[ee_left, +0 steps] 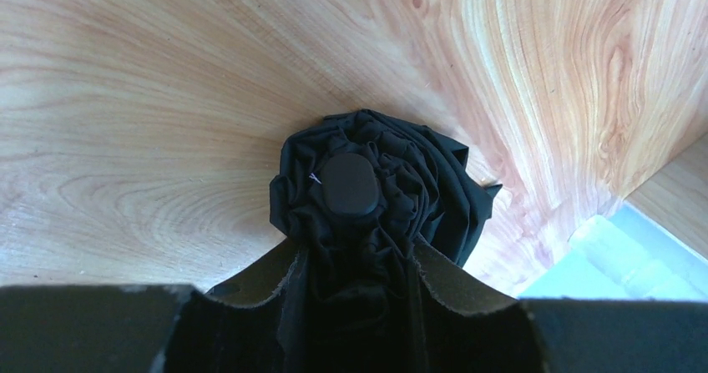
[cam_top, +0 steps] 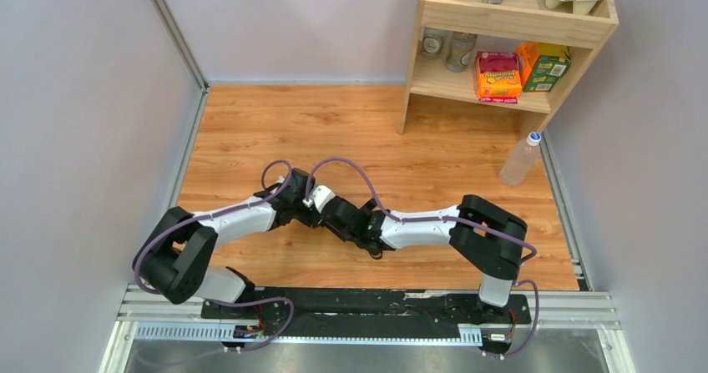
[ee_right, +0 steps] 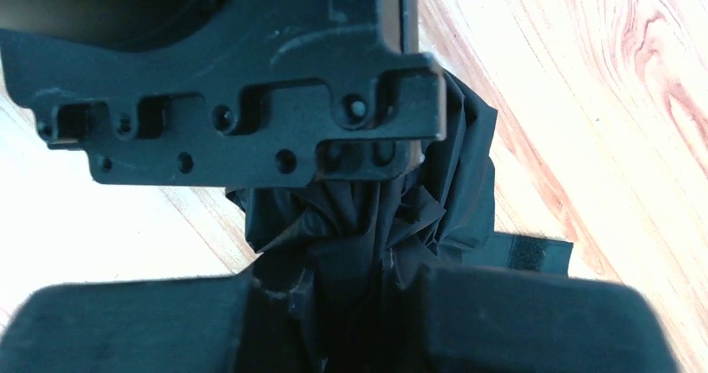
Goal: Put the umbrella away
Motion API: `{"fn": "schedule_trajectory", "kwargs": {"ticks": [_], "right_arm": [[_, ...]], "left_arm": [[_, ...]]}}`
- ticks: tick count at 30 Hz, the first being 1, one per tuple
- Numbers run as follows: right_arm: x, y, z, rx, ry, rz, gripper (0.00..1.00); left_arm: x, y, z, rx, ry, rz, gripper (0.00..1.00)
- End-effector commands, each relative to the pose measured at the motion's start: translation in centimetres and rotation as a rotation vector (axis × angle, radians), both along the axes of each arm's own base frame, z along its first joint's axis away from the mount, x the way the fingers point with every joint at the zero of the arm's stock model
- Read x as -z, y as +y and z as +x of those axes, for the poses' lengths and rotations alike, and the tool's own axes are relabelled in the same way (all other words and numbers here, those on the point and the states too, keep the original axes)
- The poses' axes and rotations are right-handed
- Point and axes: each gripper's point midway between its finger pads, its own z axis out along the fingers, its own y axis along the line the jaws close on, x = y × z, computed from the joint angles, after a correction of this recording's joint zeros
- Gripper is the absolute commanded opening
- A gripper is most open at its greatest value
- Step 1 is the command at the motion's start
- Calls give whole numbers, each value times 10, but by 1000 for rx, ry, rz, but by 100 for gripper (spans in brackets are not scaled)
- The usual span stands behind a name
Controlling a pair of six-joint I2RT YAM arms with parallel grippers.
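Room lies far-left on the light wooden tabletop (cam_top: 275, 123); arms bend inward, left gripper (ee_left: 355, 256) and right gripper (ee_right: 346, 281) pinching the bunched black fabric umbrella (ee_left: 392, 181).

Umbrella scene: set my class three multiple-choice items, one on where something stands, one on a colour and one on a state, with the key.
1. Where does the clear bottle stand?
A. on the table beside the shelf
B. on the shelf's top board
C. between the arms

2. What colour is the umbrella fabric?
A. red
B. yellow
C. black

3. What state is the umbrella in?
A. spread open
B. folded, clamped in both arms' jaws
C. lying untouched

Key:
1 A: the top view shows it by the shelf's right leg.
2 C: both wrist views show black cloth.
3 B: bunched cloth sits pinched between each pair of jaws.
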Motion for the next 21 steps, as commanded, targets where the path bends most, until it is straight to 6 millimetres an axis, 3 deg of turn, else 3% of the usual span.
{"fn": "schedule_trajectory", "kwargs": {"ticks": [1,4,6,7,8,9,10,15,17,21], "right_arm": [[39,-4,-19,5,127,69,0],[53,-12,-34,-17,200,100,0],[58,-20,-43,-19,260,131,0],[59,-22,-48,-27,300,152,0],[59,-23,-57,-49,354,177,0],[59,-26,-59,-46,389,198,0],[58,-28,-64,-59,423,215,0],[59,-40,-69,-52,580,281,0],[60,-40,-74,-57,627,293,0],[67,-40,-74,-32,715,295,0]], "left_arm": [[52,50,-77,44,247,245,0],[42,44,-65,78,156,223,0],[32,44,-56,125,63,228,20],[20,42,-50,123,5,206,44],[16,43,-45,129,-48,210,53],[3,42,-40,125,-122,178,76],[-2,46,-36,117,-160,193,78],[-62,54,-25,115,-415,131,78],[-76,60,-26,102,-477,118,78],[-82,61,-36,71,-513,28,79]]}}
